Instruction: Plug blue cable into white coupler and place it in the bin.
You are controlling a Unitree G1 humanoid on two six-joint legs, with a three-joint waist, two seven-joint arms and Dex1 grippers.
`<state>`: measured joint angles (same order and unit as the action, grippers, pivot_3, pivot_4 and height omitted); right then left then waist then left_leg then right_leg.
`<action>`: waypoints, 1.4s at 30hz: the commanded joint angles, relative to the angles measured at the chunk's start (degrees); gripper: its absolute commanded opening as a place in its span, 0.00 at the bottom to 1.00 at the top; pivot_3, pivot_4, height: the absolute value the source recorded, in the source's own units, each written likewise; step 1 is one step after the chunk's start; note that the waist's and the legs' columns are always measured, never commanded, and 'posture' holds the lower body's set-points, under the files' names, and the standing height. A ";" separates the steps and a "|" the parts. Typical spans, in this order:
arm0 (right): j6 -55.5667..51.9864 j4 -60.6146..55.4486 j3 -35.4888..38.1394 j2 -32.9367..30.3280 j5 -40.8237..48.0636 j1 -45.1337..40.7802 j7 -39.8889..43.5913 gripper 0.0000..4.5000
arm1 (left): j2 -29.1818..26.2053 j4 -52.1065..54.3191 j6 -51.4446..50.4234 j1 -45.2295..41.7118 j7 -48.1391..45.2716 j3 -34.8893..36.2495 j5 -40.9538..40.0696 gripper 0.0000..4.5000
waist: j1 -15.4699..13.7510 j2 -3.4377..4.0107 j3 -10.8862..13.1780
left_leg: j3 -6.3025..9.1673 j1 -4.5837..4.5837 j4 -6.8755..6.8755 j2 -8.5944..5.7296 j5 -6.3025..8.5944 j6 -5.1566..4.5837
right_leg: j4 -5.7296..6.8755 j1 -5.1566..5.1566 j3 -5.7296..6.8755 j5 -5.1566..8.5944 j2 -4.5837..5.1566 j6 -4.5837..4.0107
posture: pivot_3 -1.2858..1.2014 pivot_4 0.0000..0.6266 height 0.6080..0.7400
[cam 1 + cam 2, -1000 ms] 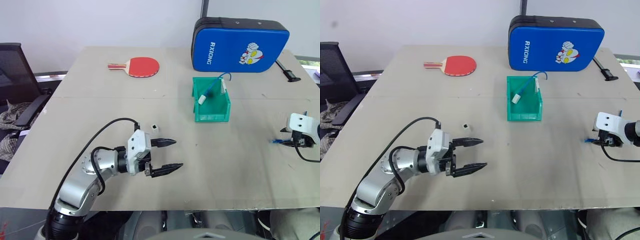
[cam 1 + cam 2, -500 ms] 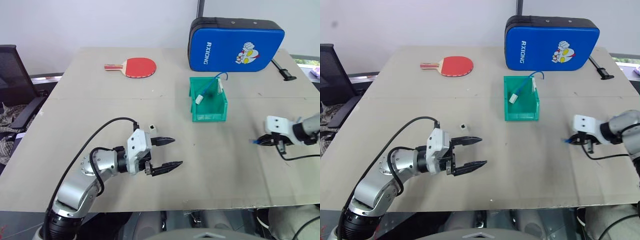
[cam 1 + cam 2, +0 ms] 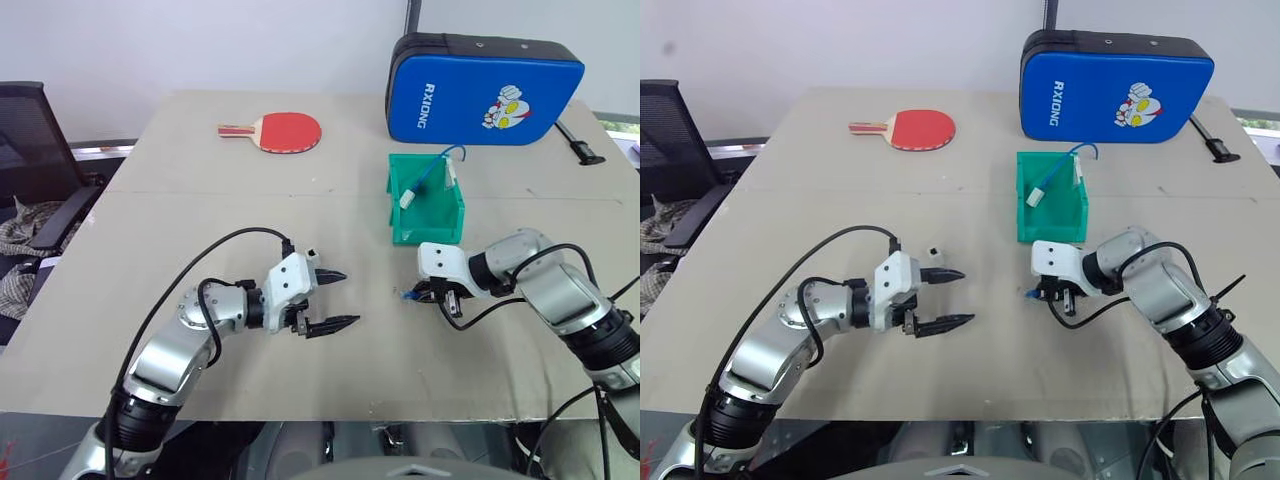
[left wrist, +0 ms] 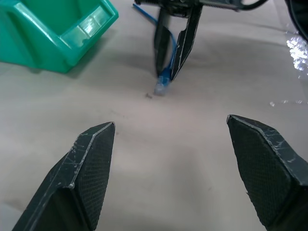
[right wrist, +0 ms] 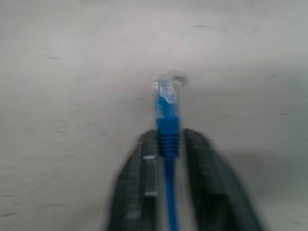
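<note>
The white coupler [image 3: 311, 255] lies on the table, right behind my left gripper [image 3: 347, 298], whose fingers stand wide open with nothing between them. Facing it from the right, my right gripper [image 3: 418, 296] is shut on the blue cable [image 5: 166, 108]. The cable's clear plug sticks out past the fingertips and hangs just above the tabletop. In the left wrist view, the cable [image 4: 162, 82] hangs between the right gripper's fingers [image 4: 185, 38], in line with the gap between my own. The green bin [image 3: 392, 190] stands just behind the right gripper.
Inside the bin lies another blue cord [image 3: 432, 170] with white pieces on it. A big blue padded case [image 3: 485, 90] stands at the back, and a red paddle [image 3: 285, 132] lies at the back left. A black chair [image 3: 35, 170] is off the table's left side.
My right gripper has swept left from the table's right edge to the middle, in front of the bin, carrying the blue cable. The left gripper stays open and has crept slightly forward.
</note>
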<state>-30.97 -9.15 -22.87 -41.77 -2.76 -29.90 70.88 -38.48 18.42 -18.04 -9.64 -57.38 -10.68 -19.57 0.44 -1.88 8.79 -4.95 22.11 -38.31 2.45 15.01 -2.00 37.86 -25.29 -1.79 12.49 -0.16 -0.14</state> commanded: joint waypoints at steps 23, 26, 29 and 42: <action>18.03 -36.22 50.44 7.55 17.00 63.45 -18.64 0.54 | 17.00 -25.38 2.08 -23.40 -1.92 -16.01 15.23 0.85 | 0.17 0.10 -0.10 | 0.77 -0.16 -0.20 -0.29 0.04 -0.08 | 0.06 0.53 0.34 0.18 0.08 0.28 | 0.52 0.24 0.92; 16.13 -38.43 50.33 7.53 16.72 64.53 -20.82 0.56 | 18.17 -26.85 1.74 -25.16 -3.14 -17.13 15.90 0.64 | 0.14 0.10 -0.10 | 0.75 -0.12 -0.19 -0.30 0.04 -0.08 | 0.01 0.53 0.31 0.19 0.07 0.29 | 0.52 0.24 0.92; 14.79 -39.66 50.31 7.19 16.77 65.53 -21.85 0.56 | 18.04 -27.08 1.97 -25.46 -4.91 -17.69 16.18 0.32 | 0.18 0.10 -0.10 | 0.76 -0.11 -0.14 -0.30 0.05 -0.09 | 0.00 0.53 0.32 0.22 0.08 0.33 | 0.52 0.24 0.92; 6.72 -40.71 47.79 7.28 20.45 63.83 -27.14 0.99 | 15.87 -26.22 5.47 -23.92 -9.30 -16.39 15.15 0.00 | 0.15 0.08 -0.10 | 0.84 -0.14 -0.10 -0.29 0.05 -0.10 | 0.01 0.53 0.35 0.25 0.14 0.32 | 0.52 0.24 0.92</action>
<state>-24.74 -48.38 25.69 -34.84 18.31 33.64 44.96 -22.14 -9.31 -13.94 -34.25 -65.57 -27.89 -3.71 0.60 -1.79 8.68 -4.11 21.97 -38.40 2.18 15.06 -2.10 37.86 -24.76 -1.44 12.74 -0.04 0.18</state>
